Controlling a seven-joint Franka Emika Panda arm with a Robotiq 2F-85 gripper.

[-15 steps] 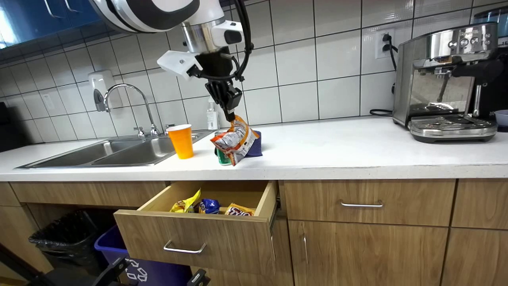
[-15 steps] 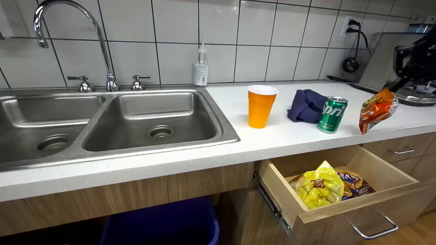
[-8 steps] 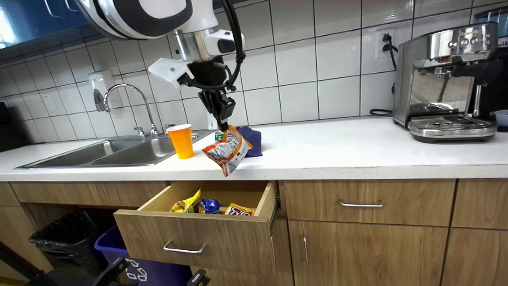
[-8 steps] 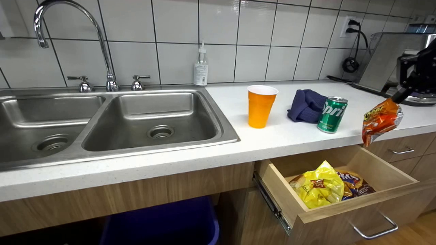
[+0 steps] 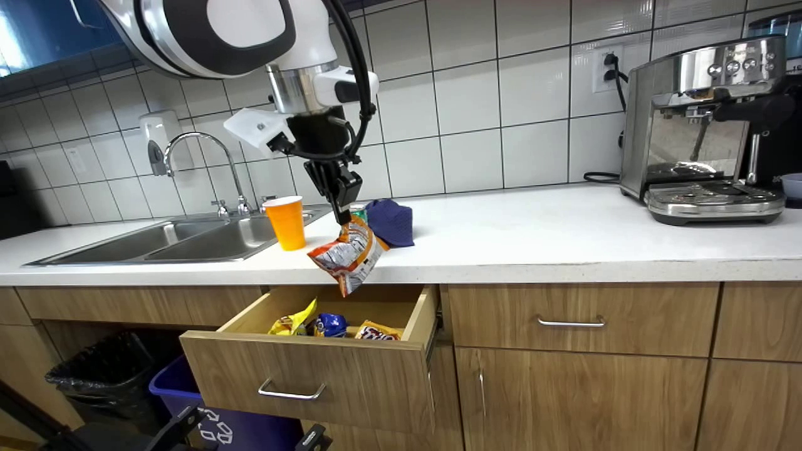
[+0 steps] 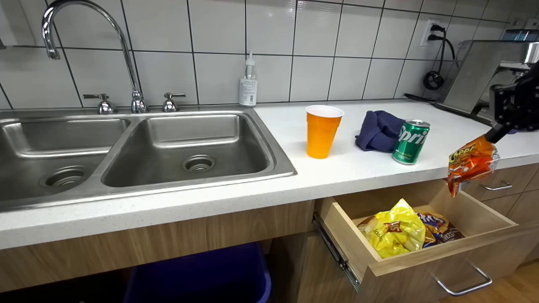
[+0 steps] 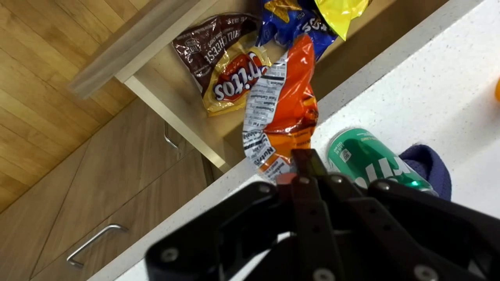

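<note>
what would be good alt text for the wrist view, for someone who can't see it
A pincer, shut on an orange and white snack bag, holds it over an open drawer. Inside lie a Fritos bag, a blue bag and a yellow bag. On the white counter are a green can and a dark blue cloth.

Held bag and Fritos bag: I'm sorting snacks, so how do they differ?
The held bag hangs from the hand; the Fritos bag rests in the open drawer. The held bag is orange and white; the Fritos bag, brown and yellow. In the wrist view the held bag shows nutrition print, the Fritos bag its brand name. Both are shiny snack bags.
</note>
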